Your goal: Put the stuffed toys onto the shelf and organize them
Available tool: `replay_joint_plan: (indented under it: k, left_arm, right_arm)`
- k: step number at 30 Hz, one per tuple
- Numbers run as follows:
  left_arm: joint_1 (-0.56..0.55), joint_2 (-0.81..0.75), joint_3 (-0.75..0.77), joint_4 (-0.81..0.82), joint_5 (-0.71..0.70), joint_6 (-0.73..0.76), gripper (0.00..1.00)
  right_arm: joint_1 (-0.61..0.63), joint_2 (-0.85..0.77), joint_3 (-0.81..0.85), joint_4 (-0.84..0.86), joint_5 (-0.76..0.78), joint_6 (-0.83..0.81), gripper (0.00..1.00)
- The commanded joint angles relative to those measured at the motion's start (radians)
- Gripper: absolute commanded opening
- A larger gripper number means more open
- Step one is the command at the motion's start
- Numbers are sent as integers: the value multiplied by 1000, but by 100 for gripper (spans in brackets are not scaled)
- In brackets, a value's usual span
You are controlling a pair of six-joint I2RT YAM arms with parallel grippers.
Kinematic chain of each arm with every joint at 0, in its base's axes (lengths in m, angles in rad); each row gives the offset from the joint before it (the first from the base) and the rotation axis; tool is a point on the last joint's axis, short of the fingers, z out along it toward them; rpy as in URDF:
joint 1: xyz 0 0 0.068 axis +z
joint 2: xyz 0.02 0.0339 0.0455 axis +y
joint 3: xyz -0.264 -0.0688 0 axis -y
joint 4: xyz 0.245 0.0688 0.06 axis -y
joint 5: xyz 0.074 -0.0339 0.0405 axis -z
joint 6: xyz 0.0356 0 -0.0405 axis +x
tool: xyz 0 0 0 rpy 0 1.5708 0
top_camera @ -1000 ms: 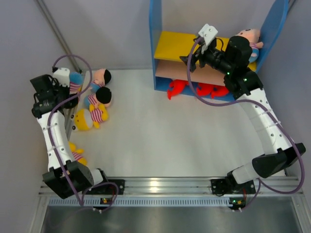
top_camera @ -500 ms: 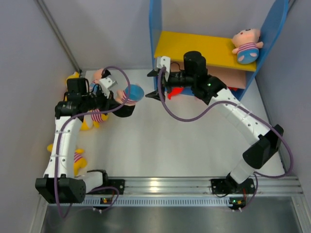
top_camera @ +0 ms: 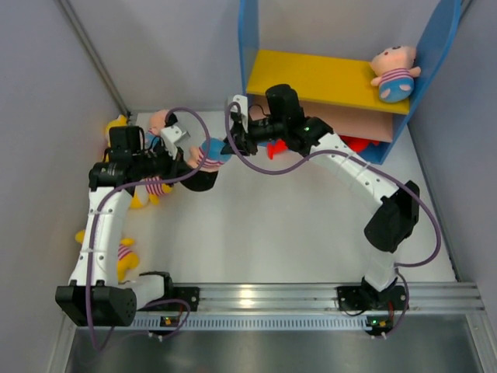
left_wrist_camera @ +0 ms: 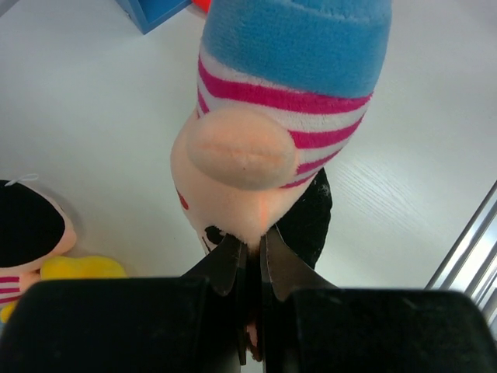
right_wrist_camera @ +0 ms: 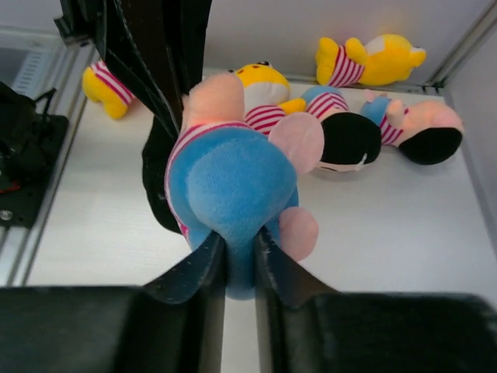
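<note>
A white table [top_camera: 256, 225] sits between grey walls [top_camera: 178, 47], an aluminium rail [top_camera: 256, 297] along its near edge

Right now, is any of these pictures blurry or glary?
Top view: sharp, one glare patch on the metal rail. Left wrist view: the doll looms close, slightly soft. Right wrist view: the near fingers are dark and featureless.

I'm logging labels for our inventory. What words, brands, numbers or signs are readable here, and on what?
No readable text in any view.
The held boy doll and the yellow figure: stripes only, no lettering.
The white tag on the lying boy doll: too small to read.
The shelf: plain boards, no label.
</note>
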Motion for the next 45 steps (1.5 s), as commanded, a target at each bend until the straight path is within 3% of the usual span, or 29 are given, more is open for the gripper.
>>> replay_joint_plan:
  k: [1,3,4,6,7,10,12,19,23,28,34,41,45]
  left_arm:
    - [-22,-20,10,19,16,0,0]
    - [-22,-16,11,19,-9,-5,0]
    - [-22,-15,14,20,-21,-8,9]
    - [-22,-12,13,19,-66,-17,29]
    - [-22,-15,14,19,-81,-23,46]
    - [-22,-8,17,19,-153,-57,79]
    - [-22,-6,24,17,-236,-97,96]
    - [-22,7,28,14,-543,-186,99]
    - [-21,17,25,11,-589,-198,99]
    - [-21,23,30,12,-568,-208,99]
    - [-21,40,28,12,-578,-208,99]
    - [-21,40,24,14,-591,-211,99]
    - [-21,41,25,14,-604,-206,99]
  right_arm:
    - [32,-4,75,-31,-75,-8,13]
    - [36,-18,76,-51,-78,-32,0]
    - [38,-25,70,-53,-63,-38,0]
    - [38,-54,38,-44,-33,-51,0]
    - [38,-65,26,-39,0,-58,0]
    - [36,-96,-10,-41,65,-92,0]
    - [33,-111,-13,-64,135,-121,0]
    - [-27,-163,55,-125,397,-196,0]
    - [-54,-228,81,-133,621,-324,0]
    - [-116,-387,0,-40,740,-426,0]
    - [-269,-487,-197,214,748,-560,0]
    - [-458,-346,-241,415,744,-666,0]
    - [-501,-286,-310,412,676,-739,0]
